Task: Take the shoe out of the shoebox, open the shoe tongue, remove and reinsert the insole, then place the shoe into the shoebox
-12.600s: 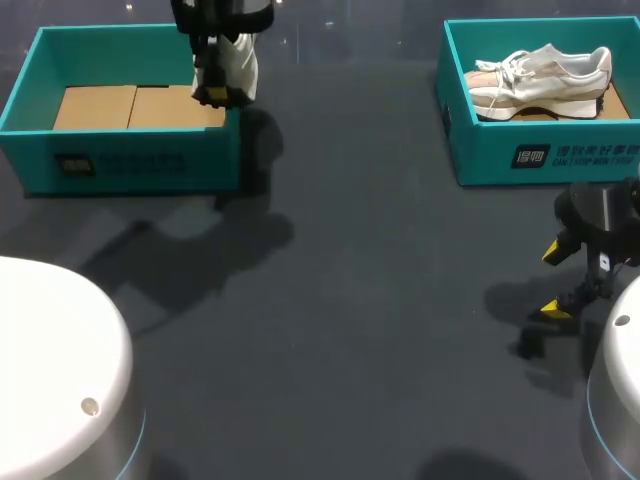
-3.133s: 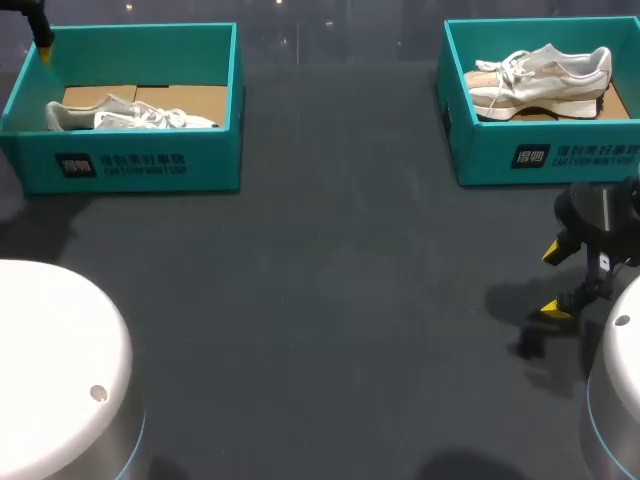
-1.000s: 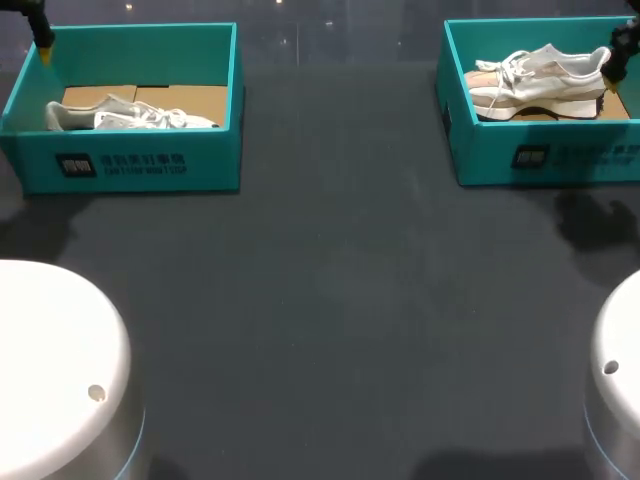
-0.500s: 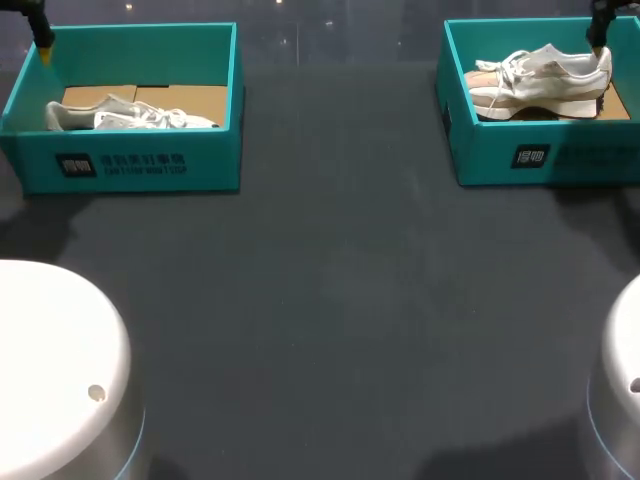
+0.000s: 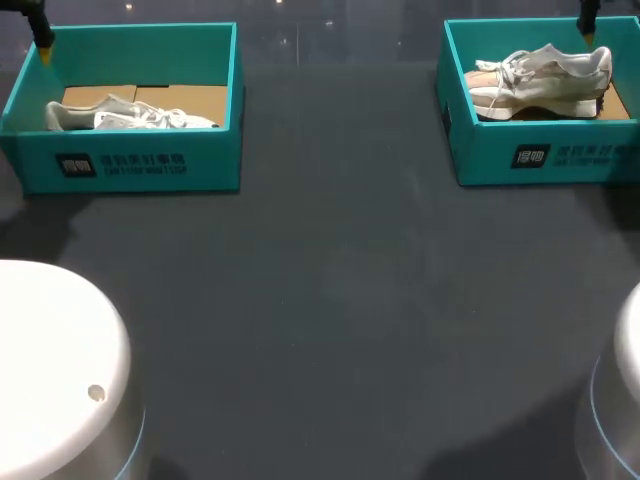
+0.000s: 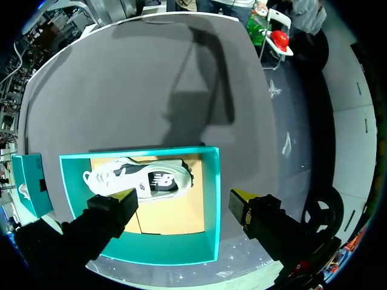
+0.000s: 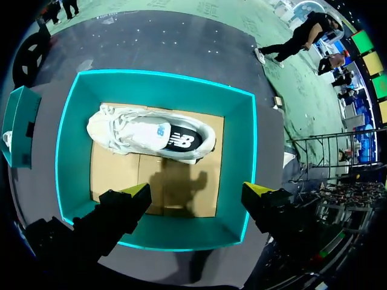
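No step appears done for the shoe (image 7: 151,134) in the far-right-corner shoebox (image 7: 239,163). Right jaws hover apart above it; left jaws, likewise apart, hold nothing.

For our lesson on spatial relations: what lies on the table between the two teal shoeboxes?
Nothing: in the head view, the stretch of dark table between the left shoebox and the right shoebox is bare.

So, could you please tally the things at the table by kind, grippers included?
Boxes: 2 (left box, right box)
Shoes: 2 (left shoe, right shoe)
Grippers: 2 (left gripper, right gripper)
Total: 6
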